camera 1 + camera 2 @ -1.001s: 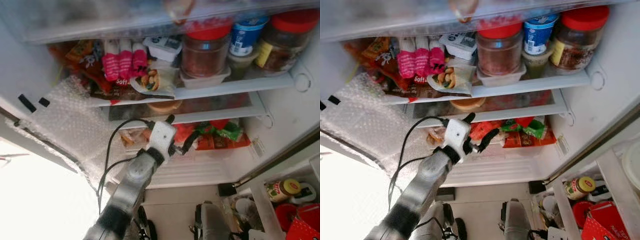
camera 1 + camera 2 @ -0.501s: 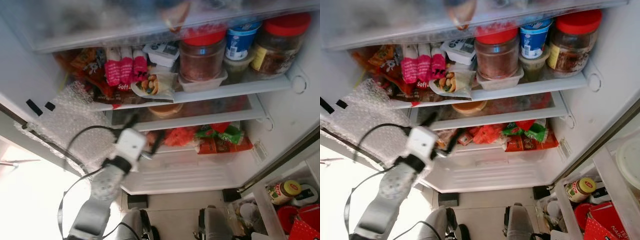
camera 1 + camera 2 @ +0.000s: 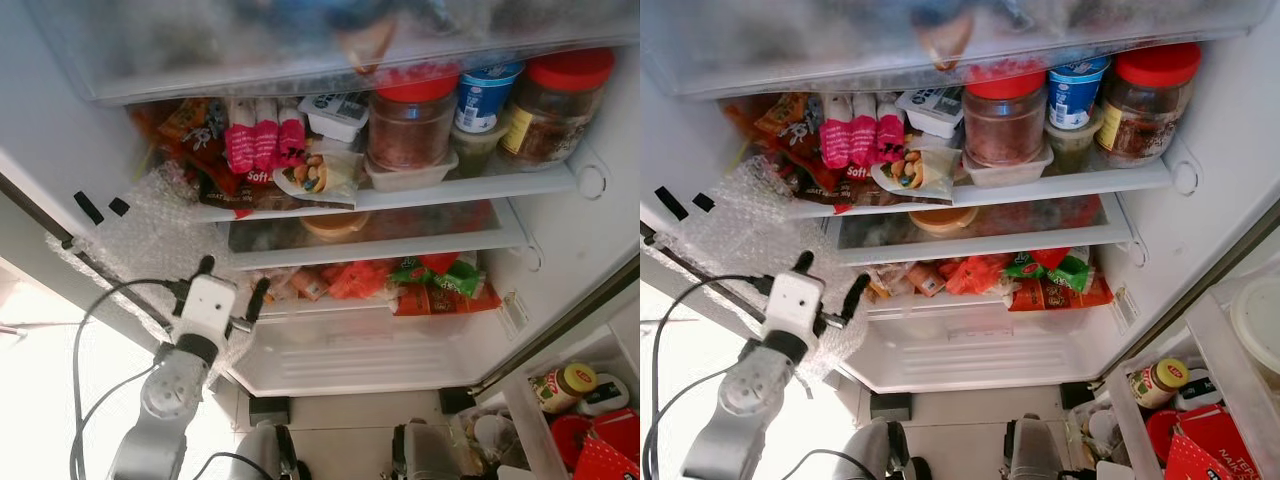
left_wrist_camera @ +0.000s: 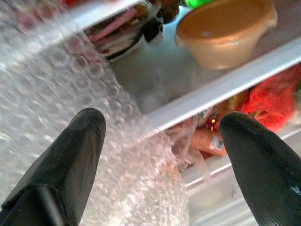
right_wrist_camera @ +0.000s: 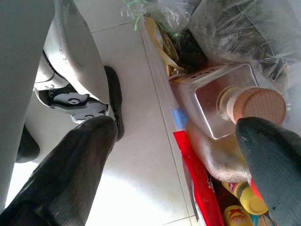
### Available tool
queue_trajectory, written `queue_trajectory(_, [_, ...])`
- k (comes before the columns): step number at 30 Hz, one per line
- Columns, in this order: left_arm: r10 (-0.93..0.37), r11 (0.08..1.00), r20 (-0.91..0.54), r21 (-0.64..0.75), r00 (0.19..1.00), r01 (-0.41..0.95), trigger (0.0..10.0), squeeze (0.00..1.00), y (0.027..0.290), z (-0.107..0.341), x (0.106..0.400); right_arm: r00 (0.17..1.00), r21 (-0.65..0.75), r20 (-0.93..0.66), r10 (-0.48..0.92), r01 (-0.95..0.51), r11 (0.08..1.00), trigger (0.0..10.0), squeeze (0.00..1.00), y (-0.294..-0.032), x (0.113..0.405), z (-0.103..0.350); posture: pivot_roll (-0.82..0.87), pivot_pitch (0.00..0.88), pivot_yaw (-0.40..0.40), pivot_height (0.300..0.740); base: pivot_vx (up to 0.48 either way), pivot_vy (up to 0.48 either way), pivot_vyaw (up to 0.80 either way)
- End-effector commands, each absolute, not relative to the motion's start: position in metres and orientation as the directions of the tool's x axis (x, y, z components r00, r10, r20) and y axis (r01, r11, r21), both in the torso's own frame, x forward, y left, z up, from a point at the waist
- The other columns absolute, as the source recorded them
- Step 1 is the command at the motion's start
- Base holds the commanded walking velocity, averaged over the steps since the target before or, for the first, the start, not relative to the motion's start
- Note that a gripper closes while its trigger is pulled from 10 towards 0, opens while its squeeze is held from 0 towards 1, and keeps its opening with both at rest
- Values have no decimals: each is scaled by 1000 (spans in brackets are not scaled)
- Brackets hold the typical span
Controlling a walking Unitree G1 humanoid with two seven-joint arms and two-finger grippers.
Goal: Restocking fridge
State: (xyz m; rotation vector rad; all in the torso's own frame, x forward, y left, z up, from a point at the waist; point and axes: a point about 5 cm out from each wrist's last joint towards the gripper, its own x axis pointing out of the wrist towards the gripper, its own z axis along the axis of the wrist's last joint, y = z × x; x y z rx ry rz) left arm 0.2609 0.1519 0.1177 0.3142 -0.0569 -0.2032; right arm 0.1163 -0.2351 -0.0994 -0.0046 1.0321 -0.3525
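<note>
Left eye view: left tool [image 3: 230, 284] fridge-pointed [image 3: 560, 250].

Floor: pale glossy tiled floor [image 5: 136, 155] with thin grout lines, seen below the appliance.
Light: strong white glare [image 3: 40, 400] at the lower left, washing out detail.
Side storage: white plastic rack [image 3: 1225, 370] at the lower right, holding groceries.

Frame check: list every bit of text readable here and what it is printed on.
"Soft": pink packs, top shelf.
White tray, blue tub, jar labels, door bottle, red box: print too blurred to read.
Glass bottle in right wrist view: no text visible.
</note>
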Motion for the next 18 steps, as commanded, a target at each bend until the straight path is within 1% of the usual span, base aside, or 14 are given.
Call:
queue_trajectory(1, [-218,927,7,314,976,205,10000,0,149,117,257,464,-167,-839,-283,277,946,10000,0,-235,117,-99,-47,170,77,650,0,0,0])
queue_trajectory(4, [-285,897,-93,324,954,300,10000,0,149,104,254,461,-169,-841,-284,274,947,10000,0,-235,117,-100,-45,173,80,650,0,0,0])
queue_trajectory(5, [-273,903,-138,305,952,303,10000,0,157,97,251,458,-171,-843,-284,272,947,10000,0,-235,116,-100,-40,175,81,650,0,0,0])
queue_trajectory(7, [-257,916,-147,280,955,289,10000,0,164,96,248,458,-170,-843,-281,269,948,10000,0,-235,116,-100,-38,177,85,650,0,0,0])
queue_trajectory(9, [-250,911,-187,287,950,296,10000,0,174,92,238,458,-170,-844,-280,268,948,10000,0,-235,116,-100,-35,181,88,650,0,0,0])
queue_trajectory(11, [-243,913,-202,283,949,294,10000,0,176,90,235,459,-169,-843,-280,268,949,10000,0,-235,116,-100,-35,181,88,650,0,0,0])
queue_trajectory(12, [-213,922,-248,269,945,279,10000,0,182,83,228,459,-169,-844,-277,264,950,10000,0,-235,116,-100,-36,186,90,650,0,0,0])
queue_trajectory(16, [-177,931,-308,255,935,260,10000,0,189,71,221,459,-169,-844,-276,261,950,10000,0,-234,116,-100,-35,185,90,650,0,0,0])
queue_trajectory(17, [-147,936,-364,251,920,249,10000,0,195,61,217,457,-170,-846,-277,260,950,10000,0,-234,116,-100,-33,185,89,650,0,0,0])
queue_trajectory(18, [-141,936,-378,250,915,248,10000,0,197,58,217,456,-171,-846,-277,260,950,10000,0,-234,116,-100,-33,185,89,650,0,0,0])
